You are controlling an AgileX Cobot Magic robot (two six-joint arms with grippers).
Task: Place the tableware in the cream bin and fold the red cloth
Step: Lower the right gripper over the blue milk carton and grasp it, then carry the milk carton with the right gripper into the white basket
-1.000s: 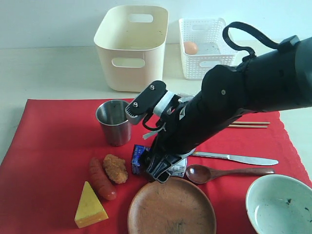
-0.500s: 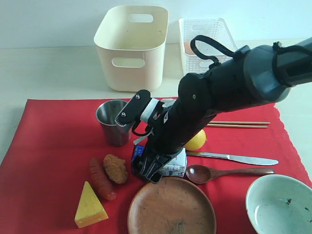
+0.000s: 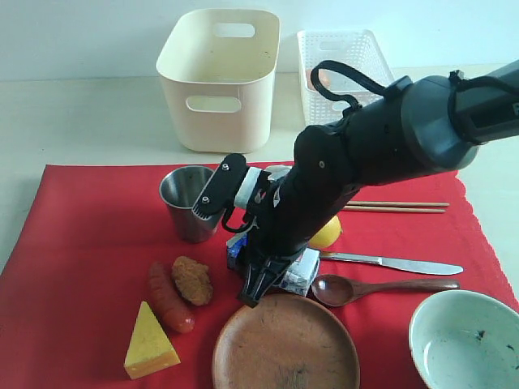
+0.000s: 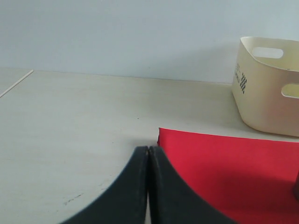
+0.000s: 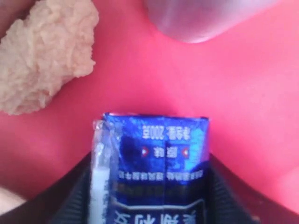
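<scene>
On the red cloth lie the steel cup, the chopsticks, the knife, the wooden spoon, the brown plate and the pale bowl. Behind the cloth stands the cream bin. My right gripper reaches down between cup and plate. Its fingers press both sides of the blue-white milk carton, with the cup just beyond. My left gripper is shut and empty, well above bare table by a corner of the cloth, with the bin farther off.
A white lattice basket stands right of the bin, partly behind my right arm. A lemon, a fried nugget, a sausage and a cheese wedge lie on the cloth around the carton.
My right arm swung left and down, which uncovered the lemon. Its fingers now sit around the milk carton, and the carton has shifted slightly to the right.
</scene>
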